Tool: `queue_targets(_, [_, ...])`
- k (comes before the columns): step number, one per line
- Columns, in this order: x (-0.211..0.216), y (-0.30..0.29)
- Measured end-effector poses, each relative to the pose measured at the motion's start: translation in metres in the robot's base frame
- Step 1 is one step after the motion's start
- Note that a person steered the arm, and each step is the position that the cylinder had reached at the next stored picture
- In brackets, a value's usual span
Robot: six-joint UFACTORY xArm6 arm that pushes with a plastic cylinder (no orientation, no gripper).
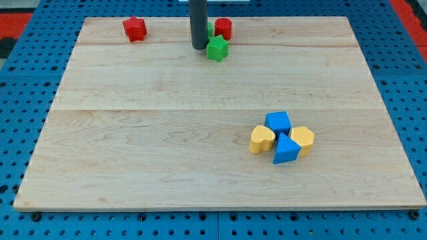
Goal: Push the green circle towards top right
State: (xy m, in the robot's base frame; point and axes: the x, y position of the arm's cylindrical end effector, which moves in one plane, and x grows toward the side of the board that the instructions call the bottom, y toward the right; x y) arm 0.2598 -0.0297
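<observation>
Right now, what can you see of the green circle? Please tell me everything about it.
Only a thin green sliver shows, near the view's top edge of the wooden board. My rod hides most of it, so its round shape cannot be confirmed. It sits between the rod and the red block, seemingly touching that block, just above the green star. My tip rests left of the star.

My tip (199, 47) stands near the board's (133, 133) top edge with a green star (217, 49) touching it on the view's right, and a red block (223, 28) and a sliver of green block (210, 28) close behind toward the top right. A red block (135, 29) lies well left. Below the tip bare wood runs down to a blue-and-yellow cluster (282, 137), low right.
</observation>
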Motion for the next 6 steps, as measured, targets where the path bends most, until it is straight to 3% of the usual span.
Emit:
queue_targets(2, [-0.028, 0.007])
queue_targets(3, [-0.032, -0.037])
queue_targets(4, [-0.064, -0.032])
queue_targets(6, [-0.066, -0.008])
